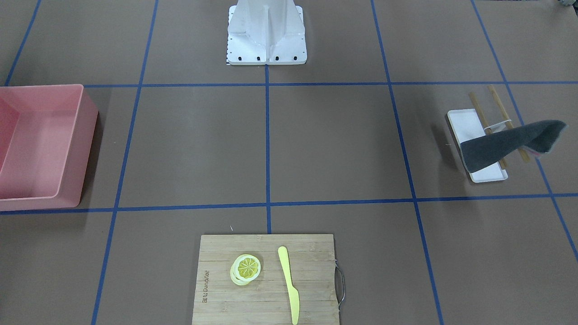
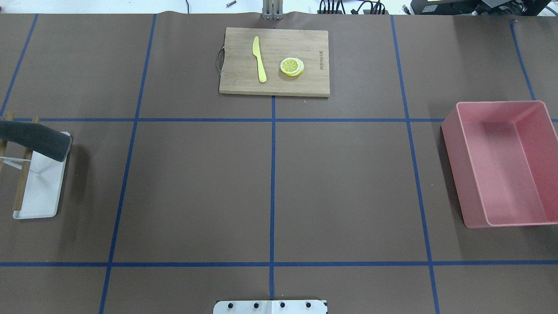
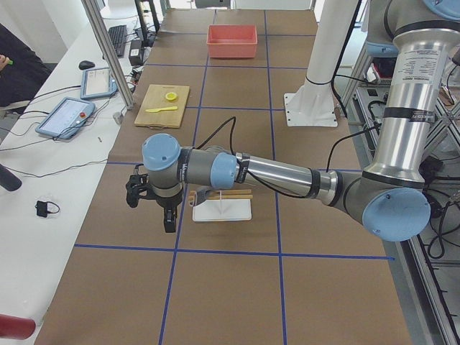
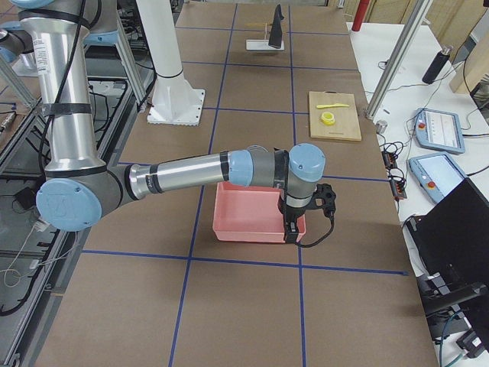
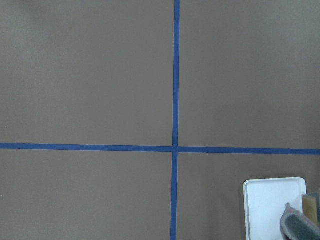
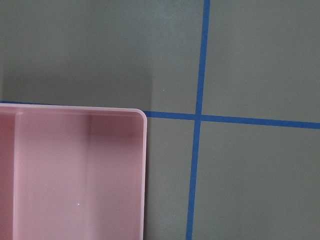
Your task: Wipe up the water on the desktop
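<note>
The desktop (image 2: 196, 187) is a matte brown surface crossed by blue tape lines; no water shows on it in any view. A dark grey cloth (image 1: 510, 144) hangs over a wooden rack on a white tray (image 2: 41, 192) at my left end. My left gripper (image 3: 167, 221) hovers above the desktop beside that tray, fingers pointing down; I cannot tell whether it is open or shut. My right gripper (image 4: 293, 229) hangs over a corner of the pink bin (image 4: 248, 214); I cannot tell its state either. Neither gripper appears in the wrist views.
A bamboo cutting board (image 2: 305, 83) with a yellow knife (image 2: 259, 59) and lemon slices (image 2: 291, 66) lies at the far middle. The pink bin (image 2: 501, 165) stands on my right. The white arm base (image 1: 266, 34) sits at the near edge. Tablets and cables lie on a side bench.
</note>
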You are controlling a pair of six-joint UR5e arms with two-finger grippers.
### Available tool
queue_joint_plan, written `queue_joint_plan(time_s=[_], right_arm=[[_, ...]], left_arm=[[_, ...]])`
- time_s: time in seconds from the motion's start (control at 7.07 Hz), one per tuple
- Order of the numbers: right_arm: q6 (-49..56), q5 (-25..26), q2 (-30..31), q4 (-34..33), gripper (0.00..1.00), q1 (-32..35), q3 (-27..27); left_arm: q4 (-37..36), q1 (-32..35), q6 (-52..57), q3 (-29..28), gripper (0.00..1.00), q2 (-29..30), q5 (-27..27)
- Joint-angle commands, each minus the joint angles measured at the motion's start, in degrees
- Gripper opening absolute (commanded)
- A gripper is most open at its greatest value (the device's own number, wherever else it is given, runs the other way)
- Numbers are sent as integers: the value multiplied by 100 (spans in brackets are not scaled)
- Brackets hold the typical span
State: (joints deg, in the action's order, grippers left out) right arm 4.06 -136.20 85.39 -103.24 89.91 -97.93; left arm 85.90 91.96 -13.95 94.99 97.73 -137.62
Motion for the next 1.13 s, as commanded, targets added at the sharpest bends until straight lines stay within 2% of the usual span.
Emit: queue_joint_plan(time_s=[0.0,0.71,0.99], right_arm=[[-62,-249,-5,6,100,0,2],[-72,-267,-13,6,100,0,2],[-72,-267,-31,6,100,0,-7]], left_arm=[[14,-116,-775,204,99,-43,-833],[93,-1098,-1119,72,98,-183,-820],[163,-1224,-1110,-85,98,-219,-820]])
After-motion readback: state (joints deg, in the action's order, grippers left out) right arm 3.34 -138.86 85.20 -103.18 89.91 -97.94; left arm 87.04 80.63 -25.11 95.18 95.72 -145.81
